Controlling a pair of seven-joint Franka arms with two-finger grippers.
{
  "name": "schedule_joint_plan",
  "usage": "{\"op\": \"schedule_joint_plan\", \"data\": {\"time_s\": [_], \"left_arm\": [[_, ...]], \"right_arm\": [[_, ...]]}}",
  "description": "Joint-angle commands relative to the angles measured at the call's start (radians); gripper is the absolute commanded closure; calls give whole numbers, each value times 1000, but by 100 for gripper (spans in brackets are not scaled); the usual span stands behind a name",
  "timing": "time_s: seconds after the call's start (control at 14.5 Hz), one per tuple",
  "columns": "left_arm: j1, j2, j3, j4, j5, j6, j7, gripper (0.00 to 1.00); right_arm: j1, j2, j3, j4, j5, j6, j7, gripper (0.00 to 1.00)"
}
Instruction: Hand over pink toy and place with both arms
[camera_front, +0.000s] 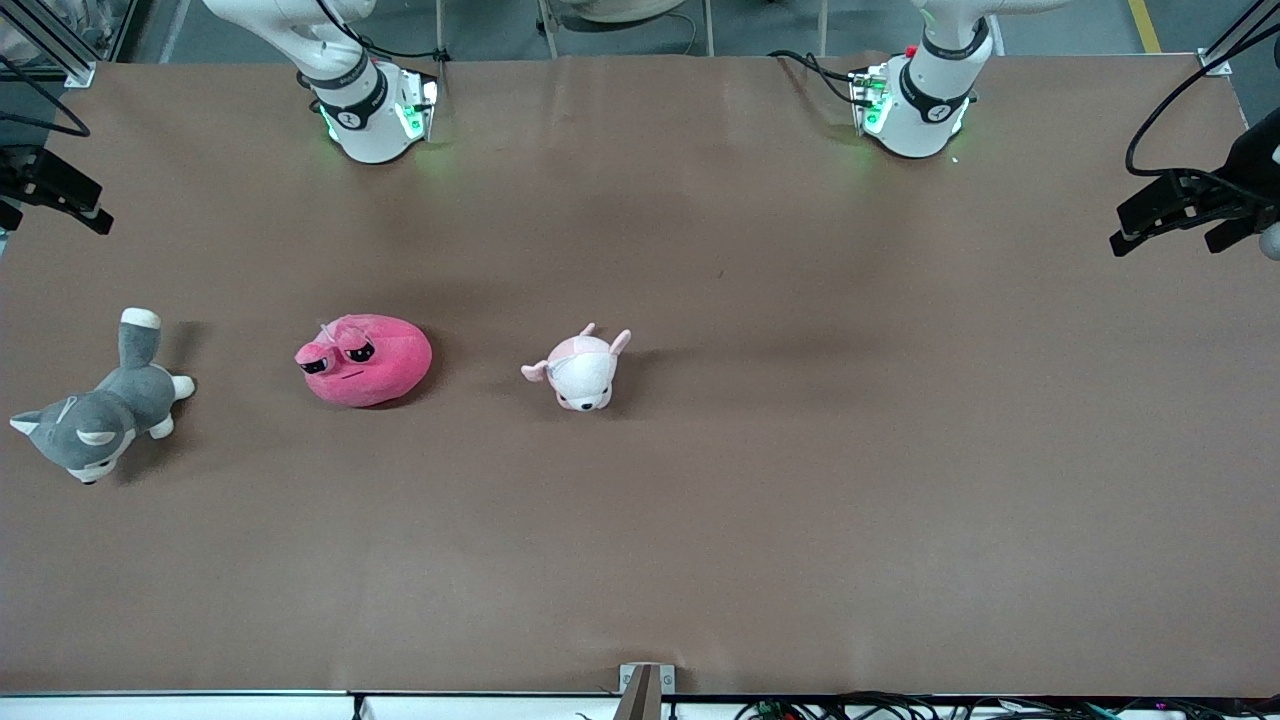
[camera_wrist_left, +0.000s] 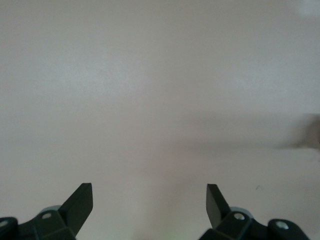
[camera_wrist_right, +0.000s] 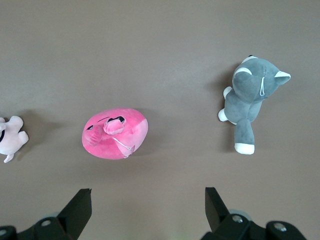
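The hot-pink rounded plush toy with sleepy dark eyes (camera_front: 364, 360) lies on the brown paper-covered table (camera_front: 800, 480), in the left-centre of the front view, untouched by either arm. A small pale pink-and-white eared animal plush (camera_front: 581, 370) sits near it, toward the left arm's end of the table; a grey-and-white dog plush (camera_front: 100, 415) lies at the left edge of that view, toward the right arm's end. The right gripper (camera_wrist_right: 147, 207) hangs high over the table with the pink toy (camera_wrist_right: 115, 133) and dog plush (camera_wrist_right: 250, 102) below it, fingers spread wide, holding nothing. The left gripper (camera_wrist_left: 150, 202) hangs over bare table surface, fingers likewise wide apart and empty. Both arm bases stand along the top of the front view.
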Motion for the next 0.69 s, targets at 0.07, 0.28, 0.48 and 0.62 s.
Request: {"op": "schedule_joint_plan", "data": {"time_s": [0.07,0.28,0.48,0.62], "left_arm": [[-5,-2,3,9,1,-3,17,0],[1,-1,5,9,-2,-3,18,0],[5,5,8,8,-4,-3,18,0],[4,7,8,6,-4,-3,18,0]], "right_arm": [[8,52,1,89,-8,-62,-4,0],[8,86,1,138,-3,-95,-4,0],[6,86,1,131,0,-96,-6,0],[6,86,1,129,1,-106,-6,0]]}}
